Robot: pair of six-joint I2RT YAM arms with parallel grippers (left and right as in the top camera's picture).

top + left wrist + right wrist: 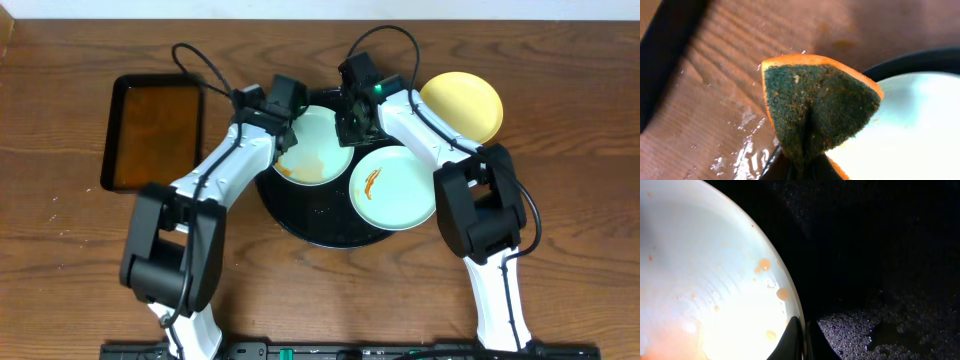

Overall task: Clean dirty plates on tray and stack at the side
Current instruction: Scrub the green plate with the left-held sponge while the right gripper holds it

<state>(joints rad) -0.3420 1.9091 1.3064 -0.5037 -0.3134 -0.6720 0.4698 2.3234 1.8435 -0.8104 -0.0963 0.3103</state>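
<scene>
Two pale mint-blue plates lie on the round black tray. The left plate has orange-brown sauce at its near-left edge. My left gripper is shut on a folded green-and-orange sponge at that plate's left rim. My right gripper is shut on the same plate's right rim, one finger above it and one below. The second mint plate carries an orange smear. A pale yellow plate rests on the table right of the tray.
A rectangular black pan of brownish liquid sits on the wooden table to the left. Water drops glisten on the wood beside the tray rim. The tray floor is wet.
</scene>
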